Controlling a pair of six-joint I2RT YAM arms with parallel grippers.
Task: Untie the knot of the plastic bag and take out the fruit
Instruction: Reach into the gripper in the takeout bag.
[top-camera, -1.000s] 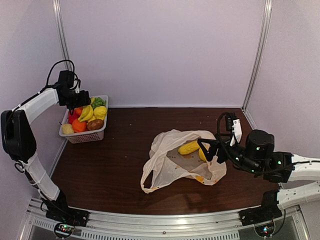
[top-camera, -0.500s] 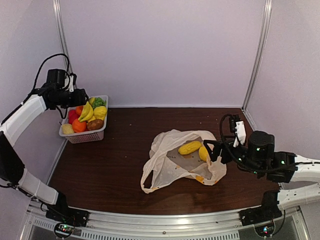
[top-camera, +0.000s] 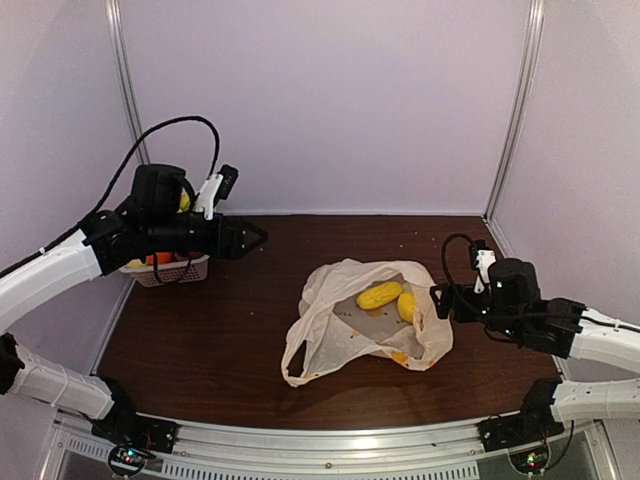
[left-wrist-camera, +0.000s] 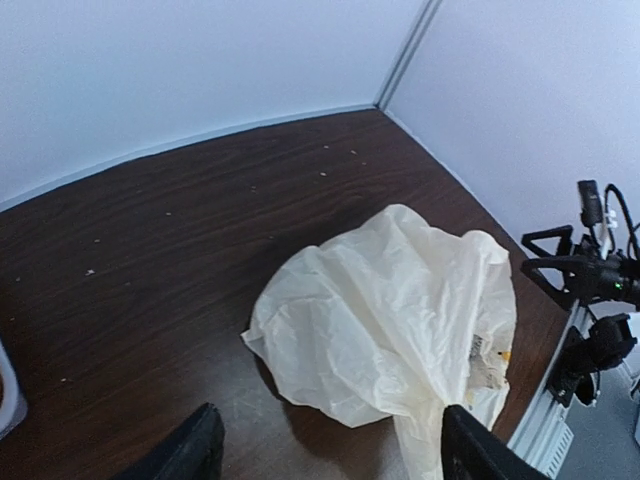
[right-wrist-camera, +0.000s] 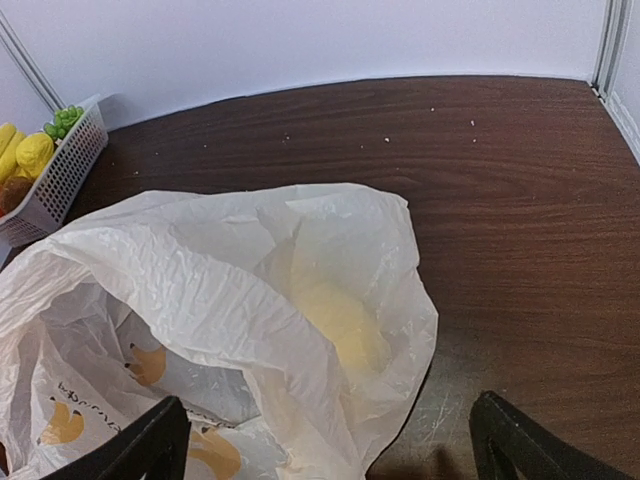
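Note:
The cream plastic bag (top-camera: 340, 335) lies open and crumpled mid-table. Two yellow oval fruits (top-camera: 380, 295) lie in its mouth. No knot shows; the handles lie loose. My left gripper (top-camera: 252, 238) is open and empty, held above the table left of the bag; its wrist view shows the bag (left-wrist-camera: 400, 310) ahead between its spread fingers (left-wrist-camera: 195, 452). My right gripper (top-camera: 438, 300) is open and empty at the bag's right edge. In its wrist view the bag (right-wrist-camera: 200, 270) fills the space ahead, with one yellow fruit (right-wrist-camera: 340, 320) showing through the plastic.
A white slotted basket (top-camera: 175, 270) of toy fruit stands at the back left, mostly hidden behind my left arm; it also shows in the right wrist view (right-wrist-camera: 55, 175) with green grapes (right-wrist-camera: 62, 120). Walls close the back and sides.
My left arm has swung from over the basket out to the right, above the table towards the bag. My right gripper has drawn back slightly to the right, off the bag's mouth.

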